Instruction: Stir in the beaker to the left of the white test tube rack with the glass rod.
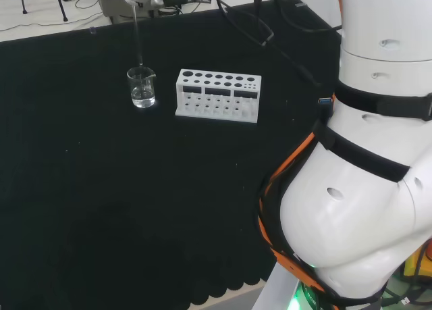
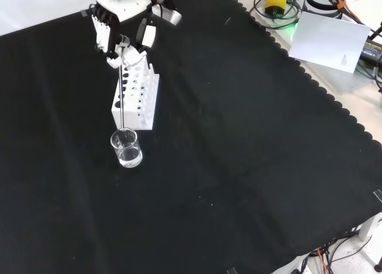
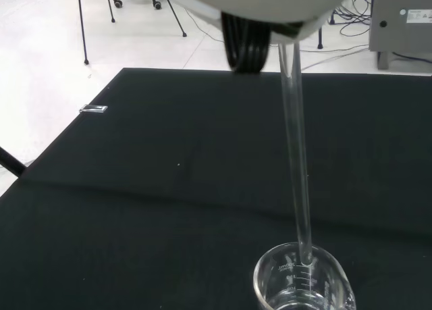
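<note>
1. Beaker (image 2: 127, 148) stands upright on the table (image 2: 239, 154), just beside the short end of the white test tube rack (image 2: 136, 95); in head view it sits to the rack's left, in front view nearer the camera than the rack.
2. Beaker is clear w/ a little clear liquid at the bottom; printed scale shows on its wall in wrist view.
3. Glass rod (image 2: 122, 89) hangs near vertical above the beaker. In wrist view its lower tip is just inside the rim, by the wall; can't tell if it reaches the liquid.
4. In front view the rod crosses in front of the rack, tip at the beaker mouth.
5. Hand (image 2: 122, 29) is up at the top of front view, over the rack's far end. Fingers (image 2: 113, 58) curled down round the rod's top end, pinching it; nothing else in the grasp.
6. In head view the hand is at the top edge, rod dropping from it toward the beaker.
7. Rack: white, rows of round holes, no tubes in it.
8. Table covered w/ black cloth, scalloped edge. White paper sheet (image 2: 331, 41) lies off the cloth, top right of front view.
</note>
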{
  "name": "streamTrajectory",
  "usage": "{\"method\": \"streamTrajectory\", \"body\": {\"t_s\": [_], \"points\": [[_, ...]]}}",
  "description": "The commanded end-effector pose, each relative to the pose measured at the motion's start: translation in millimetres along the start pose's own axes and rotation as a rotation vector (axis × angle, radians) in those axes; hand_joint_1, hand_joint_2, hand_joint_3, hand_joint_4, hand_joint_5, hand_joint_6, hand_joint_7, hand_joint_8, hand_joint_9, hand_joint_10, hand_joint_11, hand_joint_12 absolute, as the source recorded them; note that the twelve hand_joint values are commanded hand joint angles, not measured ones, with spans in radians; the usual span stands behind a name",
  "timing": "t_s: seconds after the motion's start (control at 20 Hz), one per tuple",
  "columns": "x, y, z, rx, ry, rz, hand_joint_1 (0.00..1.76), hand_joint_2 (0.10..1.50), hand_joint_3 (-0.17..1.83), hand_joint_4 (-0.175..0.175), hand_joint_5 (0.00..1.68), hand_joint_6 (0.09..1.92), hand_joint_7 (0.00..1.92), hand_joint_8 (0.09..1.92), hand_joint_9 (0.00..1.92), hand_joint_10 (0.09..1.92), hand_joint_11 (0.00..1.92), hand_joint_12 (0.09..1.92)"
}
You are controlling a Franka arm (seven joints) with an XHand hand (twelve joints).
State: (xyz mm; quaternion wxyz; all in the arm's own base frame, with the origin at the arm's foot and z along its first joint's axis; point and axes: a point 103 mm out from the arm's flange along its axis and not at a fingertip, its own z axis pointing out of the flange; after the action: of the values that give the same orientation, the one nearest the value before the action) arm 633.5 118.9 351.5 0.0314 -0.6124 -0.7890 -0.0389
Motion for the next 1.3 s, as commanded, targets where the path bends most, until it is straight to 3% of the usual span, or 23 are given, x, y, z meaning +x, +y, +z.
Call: {"method": "streamTrajectory", "body": {"t_s": [0.05, 0.9, 1.3], "points": [[0, 11, 19, 0.018, 0.023, -0.016, 1.31, 0.67, 0.74, -0.175, 1.21, 0.54, 1.16, 1.19, 1.68, 0.84, 1.57, 0.76], [-33, 17, 69, 0.101, 0.040, -0.001, 1.31, 0.67, 0.73, -0.175, 1.21, 0.53, 1.16, 1.19, 1.68, 0.84, 1.57, 0.76], [-24, 8, 73, 0.127, 0.051, -0.003, 1.31, 0.68, 0.73, -0.175, 1.21, 0.54, 1.16, 1.19, 1.68, 0.84, 1.57, 0.76]]}}
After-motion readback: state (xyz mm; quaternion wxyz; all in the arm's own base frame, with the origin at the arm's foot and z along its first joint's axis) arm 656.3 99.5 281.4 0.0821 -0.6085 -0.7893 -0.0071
